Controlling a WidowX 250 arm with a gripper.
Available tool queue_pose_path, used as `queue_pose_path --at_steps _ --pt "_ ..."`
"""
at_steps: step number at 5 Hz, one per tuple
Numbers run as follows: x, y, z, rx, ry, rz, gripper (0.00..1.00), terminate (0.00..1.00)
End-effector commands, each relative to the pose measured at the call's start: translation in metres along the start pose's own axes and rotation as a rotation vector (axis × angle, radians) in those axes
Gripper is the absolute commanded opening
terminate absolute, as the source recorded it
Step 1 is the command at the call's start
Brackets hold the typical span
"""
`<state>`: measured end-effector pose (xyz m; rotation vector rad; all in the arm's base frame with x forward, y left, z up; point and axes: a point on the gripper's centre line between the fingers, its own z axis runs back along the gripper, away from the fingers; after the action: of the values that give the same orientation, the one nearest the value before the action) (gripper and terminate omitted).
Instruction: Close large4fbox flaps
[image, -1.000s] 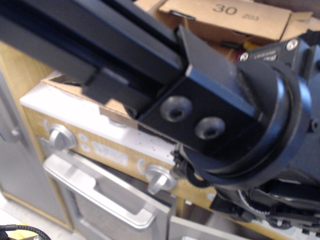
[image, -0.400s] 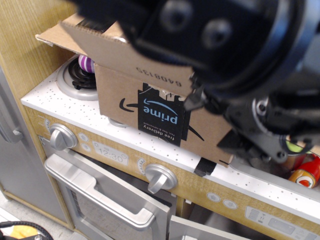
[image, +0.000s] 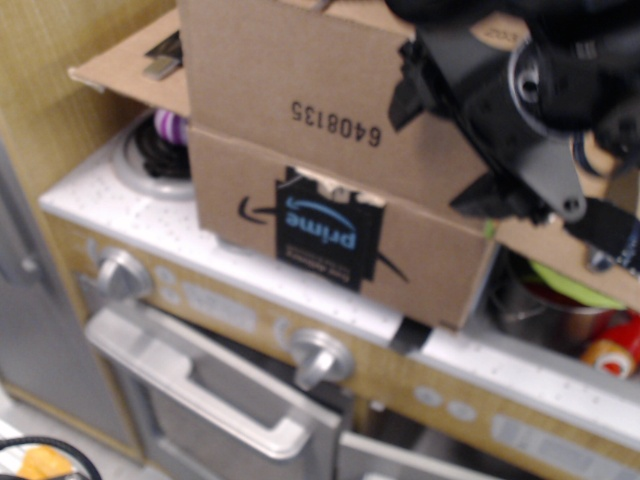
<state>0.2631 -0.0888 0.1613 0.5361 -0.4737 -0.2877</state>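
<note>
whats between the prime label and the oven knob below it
In the only view, the white speckled counter edge, then the wood-coloured panel, lie between the prime label and the knob.

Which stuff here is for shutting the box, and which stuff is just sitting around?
For the job:
- large4fbox
- front flap, printed 6408135
- left flap, sticking out sideways
- robot arm

Just lying about:
- stove knobs
- oven door handle
- burner with a purple striped thing
- pot

White speckled bench (image: 500, 365) runs across; burner (image: 150, 160) at ten o'clock, two silver knobs (image: 122, 273) (image: 320, 358) below, oven handle (image: 200, 395) at seven, pot (image: 545, 305) at four.
</note>
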Motion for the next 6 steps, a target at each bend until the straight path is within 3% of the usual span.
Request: queue_pose_path --at_steps 1,4,5,6 --pt "0.041 0.025 -0.018 -0.141 -0.078 -0.017 1.0 0.0" --pt "0.047 0.008 -0.08 -0.299 -0.105 0.018 1.0 0.0" --pt "0.044 0.002 -0.091 -0.348 -0.089 0.032 1.0 0.0" --pt "0.045 0.003 -0.08 -0.339 -0.083 0.02 1.0 0.0"
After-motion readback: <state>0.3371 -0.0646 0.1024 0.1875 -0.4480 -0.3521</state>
